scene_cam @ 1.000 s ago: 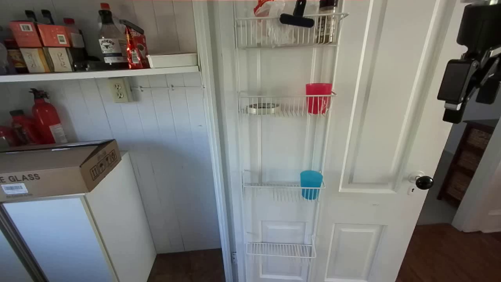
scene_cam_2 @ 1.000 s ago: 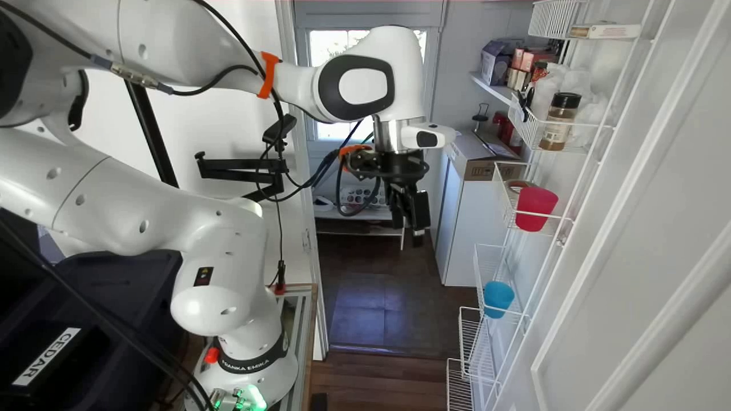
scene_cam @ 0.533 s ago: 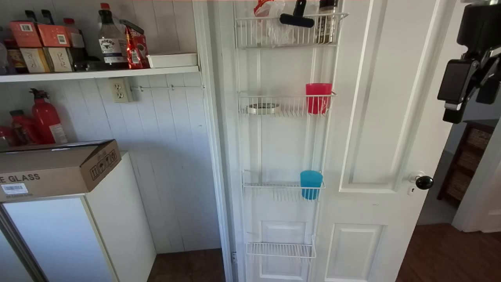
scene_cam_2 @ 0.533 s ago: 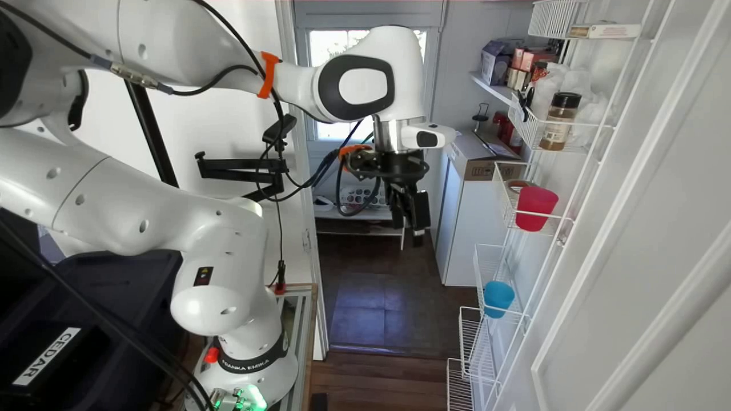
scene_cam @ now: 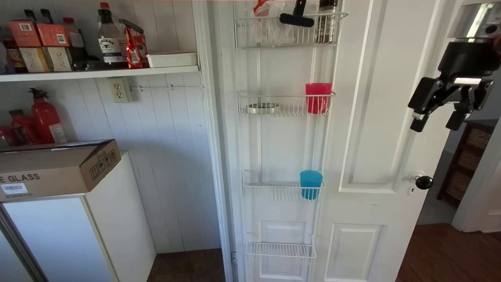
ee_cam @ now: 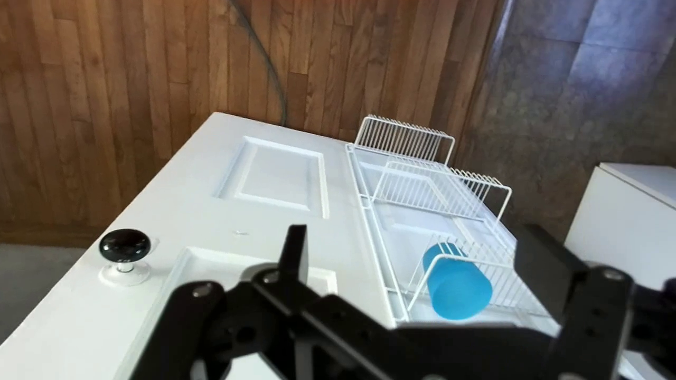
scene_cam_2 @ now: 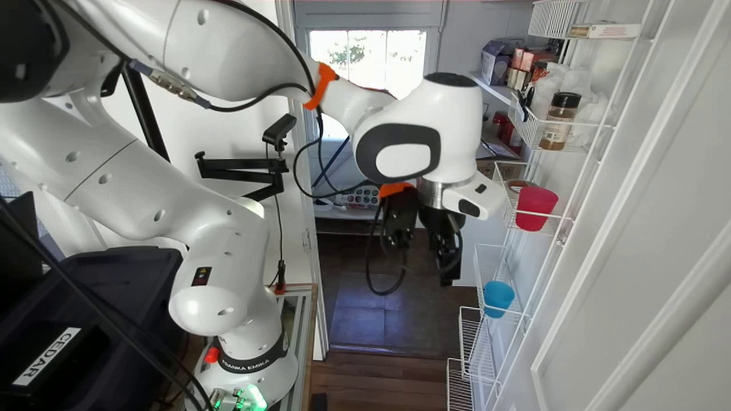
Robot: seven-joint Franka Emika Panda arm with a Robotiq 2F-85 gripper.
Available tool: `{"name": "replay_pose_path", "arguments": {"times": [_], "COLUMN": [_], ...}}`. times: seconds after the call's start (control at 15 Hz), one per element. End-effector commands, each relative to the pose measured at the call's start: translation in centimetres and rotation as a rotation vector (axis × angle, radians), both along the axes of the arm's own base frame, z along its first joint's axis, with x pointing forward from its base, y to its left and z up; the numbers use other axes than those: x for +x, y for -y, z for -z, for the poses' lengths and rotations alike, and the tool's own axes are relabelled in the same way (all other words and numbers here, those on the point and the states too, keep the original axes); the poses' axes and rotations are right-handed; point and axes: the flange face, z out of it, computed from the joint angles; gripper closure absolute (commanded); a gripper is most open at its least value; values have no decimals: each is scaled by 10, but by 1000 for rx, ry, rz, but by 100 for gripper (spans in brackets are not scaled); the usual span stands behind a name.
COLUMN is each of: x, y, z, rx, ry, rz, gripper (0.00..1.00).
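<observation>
My gripper point(scene_cam: 437, 123) is open and empty. It hangs in the air in front of the white door, above the black door knob point(scene_cam: 424, 182). In an exterior view the gripper point(scene_cam_2: 450, 277) is left of the wire rack, apart from it. A blue cup point(scene_cam: 311, 180) stands in a lower basket of the rack; it also shows in an exterior view point(scene_cam_2: 498, 299). In the wrist view the blue cup point(ee_cam: 458, 289) appears between the open fingers point(ee_cam: 414, 237), beyond them and not touched. A pink-red cup point(scene_cam: 318, 98) stands in the basket above; it also shows in an exterior view point(scene_cam_2: 537, 209).
The white wire rack point(scene_cam: 280, 187) hangs on the door point(scene_cam: 364, 207). A roll of tape point(scene_cam: 263, 109) lies beside the pink-red cup. A spice jar point(scene_cam_2: 559, 121) and plastic bags are in a higher basket. A cardboard box point(scene_cam: 51, 168) sits on a white cabinet point(scene_cam: 121, 219).
The arm has moved toward the rack and lower in an exterior view. The gripper has turned, so both fingers now show spread apart. The cups and rack have not moved.
</observation>
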Motion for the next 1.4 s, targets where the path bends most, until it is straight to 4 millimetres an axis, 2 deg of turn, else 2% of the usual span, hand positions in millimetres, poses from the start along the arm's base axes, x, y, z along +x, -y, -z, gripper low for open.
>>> {"name": "replay_pose_path", "arguments": {"times": [0.0, 0.27, 0.67, 0.8, 0.93, 1.0, 1.2, 1.33], "x": [32, 57, 81, 88, 93, 79, 86, 89], "y": [11, 5, -14, -19, -21, -18, -17, -19], "z": [44, 82, 94, 107, 129, 111, 129, 132], "rx": [166, 359, 679, 757, 828, 780, 804, 802], "ry": [11, 30, 44, 56, 44, 43, 32, 28], "rz": [92, 158, 158, 146, 137, 147, 140, 139], "gripper": [0, 0, 0, 0, 0, 0, 0, 0]}}
